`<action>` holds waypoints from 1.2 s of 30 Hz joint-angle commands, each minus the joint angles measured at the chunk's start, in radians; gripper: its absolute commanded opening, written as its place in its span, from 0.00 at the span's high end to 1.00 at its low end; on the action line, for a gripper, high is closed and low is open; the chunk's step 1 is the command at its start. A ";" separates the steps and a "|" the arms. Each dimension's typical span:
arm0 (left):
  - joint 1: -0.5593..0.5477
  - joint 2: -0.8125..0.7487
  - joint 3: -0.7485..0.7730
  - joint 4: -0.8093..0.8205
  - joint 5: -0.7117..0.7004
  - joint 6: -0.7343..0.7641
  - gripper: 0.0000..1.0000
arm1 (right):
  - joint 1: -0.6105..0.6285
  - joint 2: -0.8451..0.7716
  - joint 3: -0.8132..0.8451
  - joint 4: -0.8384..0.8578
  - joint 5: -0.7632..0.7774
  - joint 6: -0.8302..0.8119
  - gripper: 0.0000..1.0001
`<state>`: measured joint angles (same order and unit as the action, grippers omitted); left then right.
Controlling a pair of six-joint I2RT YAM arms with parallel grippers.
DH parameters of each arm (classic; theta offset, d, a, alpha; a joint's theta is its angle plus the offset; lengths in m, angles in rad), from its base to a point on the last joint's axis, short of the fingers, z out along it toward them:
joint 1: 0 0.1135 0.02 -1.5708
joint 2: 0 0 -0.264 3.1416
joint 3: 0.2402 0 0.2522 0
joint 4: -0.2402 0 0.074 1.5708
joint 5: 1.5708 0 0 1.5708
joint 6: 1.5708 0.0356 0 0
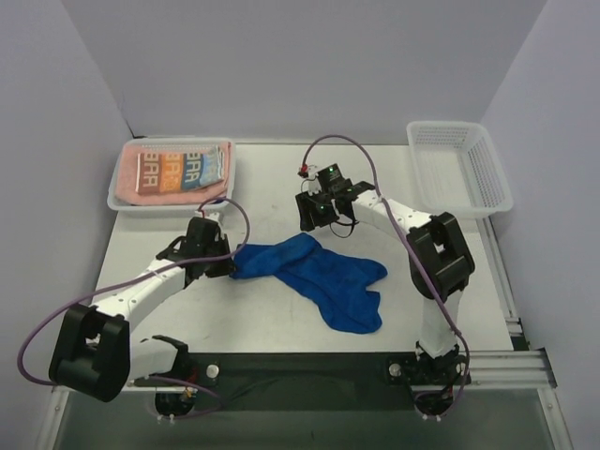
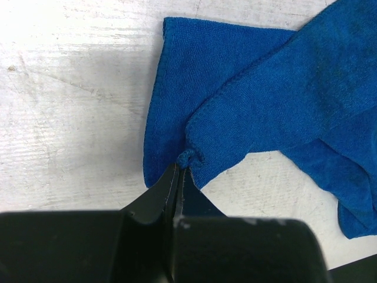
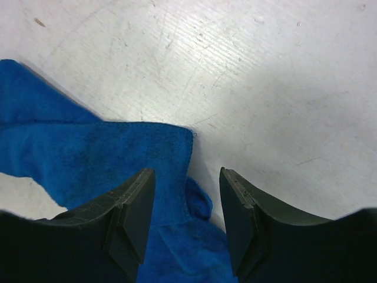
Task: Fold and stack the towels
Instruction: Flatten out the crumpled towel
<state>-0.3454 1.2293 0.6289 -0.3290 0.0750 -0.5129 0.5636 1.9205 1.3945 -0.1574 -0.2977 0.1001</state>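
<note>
Probably our left gripper (image 2: 178, 172), closed on only a small bunched corner of the crumpled royal-blue terry towel (image 1: 323, 272) in the middle of the desk (image 1: 281, 187), may lose it when we pull, because our right gripper (image 3: 187, 180) hovers open over the far edge of the cloth, holding nothing.

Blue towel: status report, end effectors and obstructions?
Left end effector shut on blue towel corner. Right end effector open, empty, over its edge. Towel crumpled. Baskets off at far corners.

A royal-blue terry towel (image 1: 319, 277) lies rumpled mid-surface (image 1: 281, 178), partly lapped over itself, its left corner bunched. A folded salmon-pink terry towel (image 1: 128, 157) rests in the far-left white mesh basket (image 1: 117, 202), with a folded white towel with orange and blue lettering (image 1: 183, 169) lying on top of it.
</note>
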 commanded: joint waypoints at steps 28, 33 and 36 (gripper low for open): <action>-0.007 -0.071 -0.031 -0.027 -0.017 0.001 1.00 | 0.013 0.221 0.141 -0.079 -0.152 -0.033 0.80; -0.007 -0.079 -0.024 -0.035 -0.023 0.004 1.00 | 0.007 0.207 0.155 -0.096 -0.156 -0.039 0.97; -0.006 -0.085 -0.017 -0.042 -0.029 0.007 1.00 | 0.005 0.193 0.169 -0.103 -0.167 -0.042 1.00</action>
<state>-0.3481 1.1740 0.5949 -0.3622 0.0601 -0.5156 0.5709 2.1380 1.5169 -0.2138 -0.4374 0.0731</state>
